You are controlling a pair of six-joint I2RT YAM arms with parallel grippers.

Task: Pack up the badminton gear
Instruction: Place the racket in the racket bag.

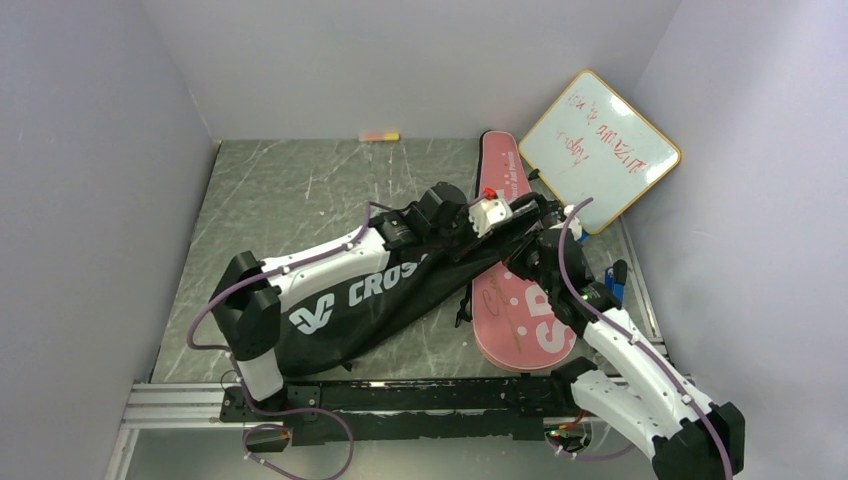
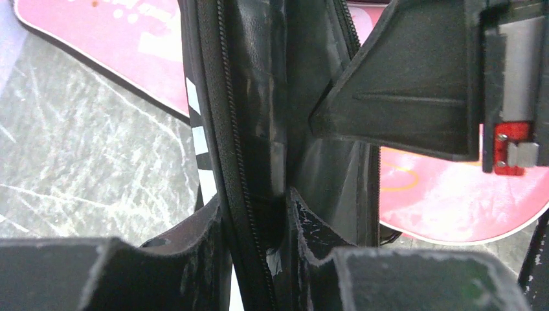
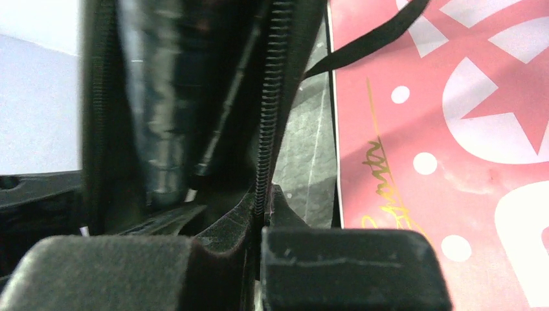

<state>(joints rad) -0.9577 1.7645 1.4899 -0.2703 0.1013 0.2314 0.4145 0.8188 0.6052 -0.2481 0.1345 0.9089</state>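
Left claw [image 2: 256,253] and right claw [image 3: 256,223] each grip a zipper edge of the black CROSSWAY cover [image 1: 370,300], which overlaps the pink cover [image 1: 520,325].

Lab test cell: plain white walls [image 1: 100,150] box in a robot table [image 1: 300,190].

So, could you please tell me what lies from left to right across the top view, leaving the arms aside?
black cover → pink cover → whiteboard

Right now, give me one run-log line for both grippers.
left gripper: closed on black cover zip edge | right gripper: shut on opposite edge | pink cover: lying partly beneath black cover
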